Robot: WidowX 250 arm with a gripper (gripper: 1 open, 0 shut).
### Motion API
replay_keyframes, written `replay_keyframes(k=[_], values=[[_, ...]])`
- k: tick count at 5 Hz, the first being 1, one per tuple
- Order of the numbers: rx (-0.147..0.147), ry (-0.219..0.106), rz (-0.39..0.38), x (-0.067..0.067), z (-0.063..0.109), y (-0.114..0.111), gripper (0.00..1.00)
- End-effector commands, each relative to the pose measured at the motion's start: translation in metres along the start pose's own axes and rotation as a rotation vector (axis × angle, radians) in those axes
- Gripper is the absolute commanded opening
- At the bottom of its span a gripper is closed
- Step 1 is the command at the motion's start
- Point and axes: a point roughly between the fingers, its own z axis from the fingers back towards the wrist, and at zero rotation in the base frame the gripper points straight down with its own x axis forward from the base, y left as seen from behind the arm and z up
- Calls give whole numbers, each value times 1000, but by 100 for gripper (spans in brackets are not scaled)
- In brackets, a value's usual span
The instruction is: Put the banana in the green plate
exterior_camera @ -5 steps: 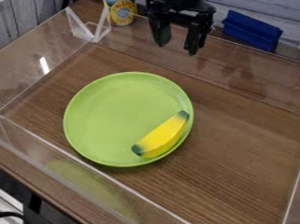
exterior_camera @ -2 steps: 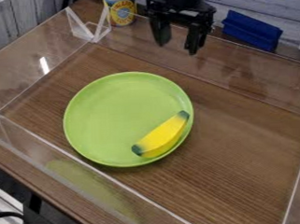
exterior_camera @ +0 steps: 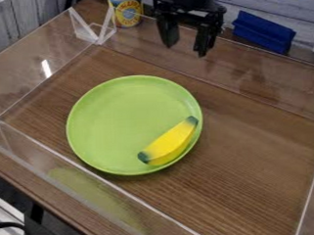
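Note:
The yellow banana (exterior_camera: 172,141) with dark tips lies inside the green plate (exterior_camera: 114,116), against the plate's lower right rim. The plate rests on the wooden table near the middle of the view. My black gripper (exterior_camera: 187,38) hangs well above and behind the plate, at the top of the view. It points down, its two fingers stand apart, and nothing is between them.
A clear acrylic wall (exterior_camera: 30,154) surrounds the wooden table. A blue box (exterior_camera: 263,29) sits behind the far wall on the right. A yellow-labelled container (exterior_camera: 125,10) stands at the back, left of my gripper.

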Motion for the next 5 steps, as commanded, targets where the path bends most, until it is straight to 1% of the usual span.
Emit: replay_keyframes(k=[1, 2, 3, 4, 5], values=[[9, -39, -5, 6, 10, -1, 100], [10, -35, -3, 5, 8, -1, 100], [5, -18, 2, -11, 5, -9, 100], [5, -39, -5, -33, 8, -16, 100], [6, -36, 5, -44, 6, -20, 100]])
